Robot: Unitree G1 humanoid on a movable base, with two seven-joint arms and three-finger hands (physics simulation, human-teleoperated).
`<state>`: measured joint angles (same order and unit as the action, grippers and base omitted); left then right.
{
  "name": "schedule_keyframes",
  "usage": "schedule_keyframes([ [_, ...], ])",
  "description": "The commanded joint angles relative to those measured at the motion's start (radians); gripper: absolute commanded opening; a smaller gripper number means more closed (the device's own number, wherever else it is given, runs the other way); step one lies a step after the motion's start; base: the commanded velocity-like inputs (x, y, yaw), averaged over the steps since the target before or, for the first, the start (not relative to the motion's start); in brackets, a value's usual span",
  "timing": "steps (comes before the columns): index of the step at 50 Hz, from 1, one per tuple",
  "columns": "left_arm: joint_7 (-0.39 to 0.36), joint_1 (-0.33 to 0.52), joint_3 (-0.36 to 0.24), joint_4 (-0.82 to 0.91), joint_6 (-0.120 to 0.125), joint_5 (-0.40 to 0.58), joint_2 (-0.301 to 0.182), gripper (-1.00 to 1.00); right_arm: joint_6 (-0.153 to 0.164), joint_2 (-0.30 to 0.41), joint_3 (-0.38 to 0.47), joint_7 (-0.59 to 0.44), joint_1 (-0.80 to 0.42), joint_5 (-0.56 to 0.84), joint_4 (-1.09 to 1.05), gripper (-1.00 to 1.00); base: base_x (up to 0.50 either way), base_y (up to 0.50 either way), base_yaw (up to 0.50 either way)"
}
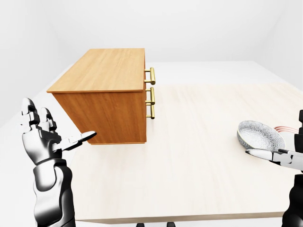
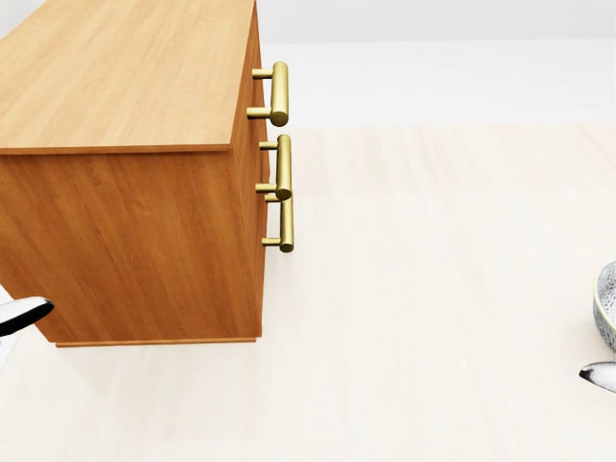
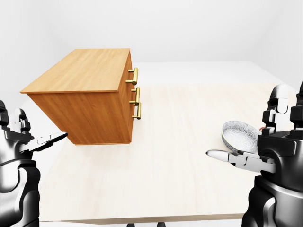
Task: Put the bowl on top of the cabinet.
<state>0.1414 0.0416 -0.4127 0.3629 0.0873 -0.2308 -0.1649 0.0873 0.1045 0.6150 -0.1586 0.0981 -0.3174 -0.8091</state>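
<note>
Plainly empty, the bowl (image 1: 260, 136) sits right of the cabinet (image 1: 106, 90) in the left-eye view; left hand (image 1: 40, 137) and right hand (image 3: 277, 142) have fingers spread.

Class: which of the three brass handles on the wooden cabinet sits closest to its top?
The uppermost brass bar handle, just under the wooden cabinet's top; the other two sit lower.

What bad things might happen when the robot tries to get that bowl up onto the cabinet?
1. The right hand is open beside the bowl, not gripping it. One finger reaches close by its rim, so it might nudge or tip the bowl instead of grabbing it.
2. The cabinet has gold handles sticking out on the bowl's side. If the bowl is carried too low, it could bump them.
</note>
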Motion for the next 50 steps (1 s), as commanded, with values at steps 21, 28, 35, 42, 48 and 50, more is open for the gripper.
schedule_keyframes([
  [21,0.011,0.010,0.012,-0.023,0.000,0.002,0.010,1.00,0.000,0.358,-0.116,-0.154,-0.330,0.499,0.325,1.00,0.00,0.00,0.00],
  [28,0.013,0.008,0.020,-0.027,0.000,0.014,0.013,1.00,0.000,0.429,-0.092,-0.210,-0.279,0.799,0.509,1.00,0.00,0.00,0.00],
  [35,0.012,0.009,0.012,-0.027,0.000,0.011,0.010,1.00,0.000,0.434,-0.103,-0.220,-0.269,0.994,0.664,1.00,0.00,0.00,0.00],
  [42,0.012,0.010,0.013,-0.034,0.000,0.011,0.009,1.00,0.000,0.458,-0.066,-0.254,-0.253,1.075,0.731,1.00,0.00,0.00,0.00],
  [48,0.012,0.010,0.016,-0.037,0.000,0.014,0.010,1.00,0.000,0.496,-0.067,-0.303,-0.271,1.110,0.774,1.00,0.00,0.00,0.00],
  [50,0.012,0.009,0.015,-0.036,0.000,0.013,0.010,1.00,0.000,0.504,-0.067,-0.317,-0.278,1.115,0.785,1.00,0.00,0.00,0.00],
])
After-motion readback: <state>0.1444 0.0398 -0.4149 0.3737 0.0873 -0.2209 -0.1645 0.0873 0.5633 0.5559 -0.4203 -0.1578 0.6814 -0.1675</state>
